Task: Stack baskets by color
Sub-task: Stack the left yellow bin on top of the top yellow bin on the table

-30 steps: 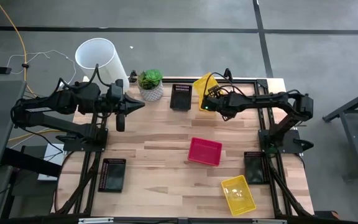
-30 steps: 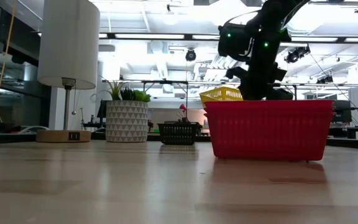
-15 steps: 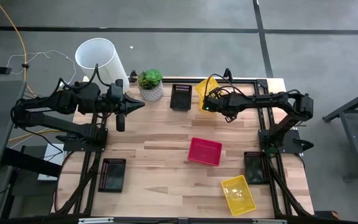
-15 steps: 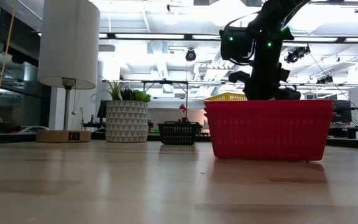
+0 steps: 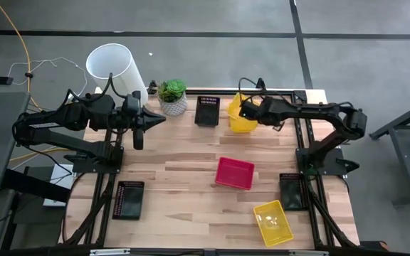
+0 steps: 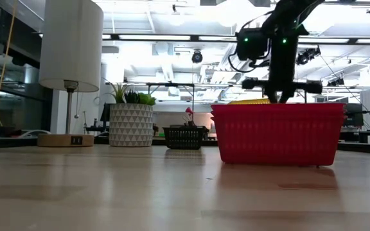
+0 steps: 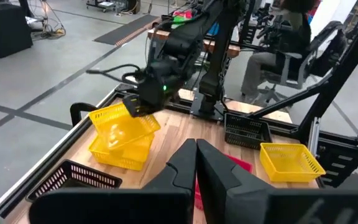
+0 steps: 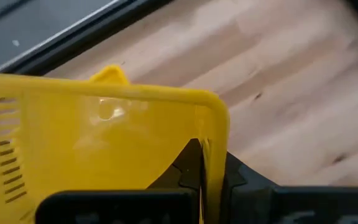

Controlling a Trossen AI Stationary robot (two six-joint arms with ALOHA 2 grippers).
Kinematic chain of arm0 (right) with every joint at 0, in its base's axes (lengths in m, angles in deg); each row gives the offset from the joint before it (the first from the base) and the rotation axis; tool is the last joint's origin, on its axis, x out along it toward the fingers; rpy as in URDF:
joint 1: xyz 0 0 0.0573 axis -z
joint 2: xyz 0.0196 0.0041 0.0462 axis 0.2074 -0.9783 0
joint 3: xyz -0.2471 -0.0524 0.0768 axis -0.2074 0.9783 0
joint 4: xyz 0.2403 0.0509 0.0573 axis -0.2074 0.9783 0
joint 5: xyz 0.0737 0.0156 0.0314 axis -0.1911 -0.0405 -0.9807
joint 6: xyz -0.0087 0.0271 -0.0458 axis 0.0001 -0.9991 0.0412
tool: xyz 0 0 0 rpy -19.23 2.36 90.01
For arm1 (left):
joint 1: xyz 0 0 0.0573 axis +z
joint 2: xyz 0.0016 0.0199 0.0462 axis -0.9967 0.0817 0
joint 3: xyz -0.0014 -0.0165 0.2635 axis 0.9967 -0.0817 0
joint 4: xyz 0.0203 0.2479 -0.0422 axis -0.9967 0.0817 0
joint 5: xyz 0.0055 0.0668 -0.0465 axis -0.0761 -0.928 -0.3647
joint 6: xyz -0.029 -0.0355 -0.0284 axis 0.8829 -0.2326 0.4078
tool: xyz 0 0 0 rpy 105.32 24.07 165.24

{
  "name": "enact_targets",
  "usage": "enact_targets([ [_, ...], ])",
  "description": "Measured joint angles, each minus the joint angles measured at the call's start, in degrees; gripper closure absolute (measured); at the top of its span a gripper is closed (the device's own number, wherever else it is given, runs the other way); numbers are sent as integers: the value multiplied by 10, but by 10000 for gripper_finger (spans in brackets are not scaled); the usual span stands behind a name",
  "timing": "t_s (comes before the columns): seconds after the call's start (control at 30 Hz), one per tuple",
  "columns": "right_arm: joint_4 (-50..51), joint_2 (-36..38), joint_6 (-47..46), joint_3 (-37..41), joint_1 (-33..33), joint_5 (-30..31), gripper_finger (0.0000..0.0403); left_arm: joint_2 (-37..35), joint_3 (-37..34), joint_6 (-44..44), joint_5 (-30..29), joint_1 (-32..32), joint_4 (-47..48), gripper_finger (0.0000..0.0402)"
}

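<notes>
Planked pale wooden tabletop (image 5: 184,171). Right gripper (image 5: 244,110) clamped on rim of yellow perforated plastic basket (image 7: 124,122), tilted over second yellow mesh basket (image 7: 122,151) at far edge. Left gripper (image 5: 138,135) closed, empty.

Overhead view straight down, low view level across table (image 5: 184,178); both sharing red basket (image 5: 234,173).

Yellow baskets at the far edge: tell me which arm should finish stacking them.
Right. The right gripper is shut on the upper yellow basket, tilted over the lower yellow basket. The left gripper is shut and empty beside the plant pot.
</notes>
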Motion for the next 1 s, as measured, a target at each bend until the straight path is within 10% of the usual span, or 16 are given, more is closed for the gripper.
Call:
enact_targets([
  [0.3,-13,108,318,0,78,-22,403,0,0,13,-31,0,0,401],
  [0.53,-100,181,664,-10,144,-211,403,0,0,12,-59,0,0,401],
  [1.0,106,-53,1305,-296,159,-269,403,0,0,53,-60,0,-2,401],
])
